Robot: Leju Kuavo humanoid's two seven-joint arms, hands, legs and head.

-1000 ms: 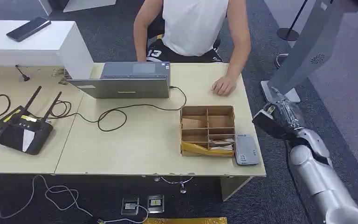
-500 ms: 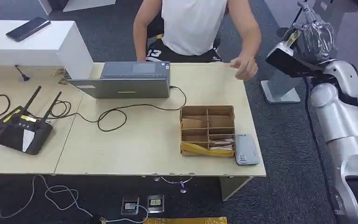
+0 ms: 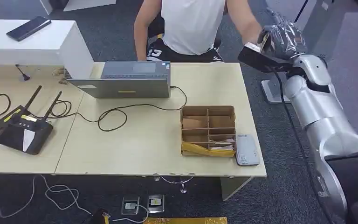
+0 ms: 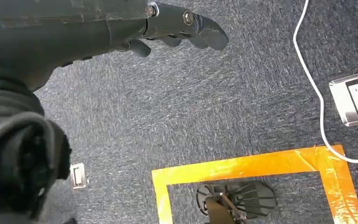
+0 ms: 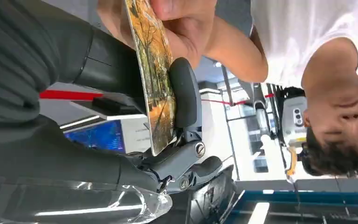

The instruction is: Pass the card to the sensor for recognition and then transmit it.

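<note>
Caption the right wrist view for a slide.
Right hand holds the card while a person's hand grips its far end.

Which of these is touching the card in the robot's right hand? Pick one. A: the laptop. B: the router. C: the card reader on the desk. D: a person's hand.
D: in the right wrist view a person's hand grips one end of the card while the right hand's fingers hold it.

Person's hand (image 5: 168,28) now on card (image 5: 156,88).
</note>
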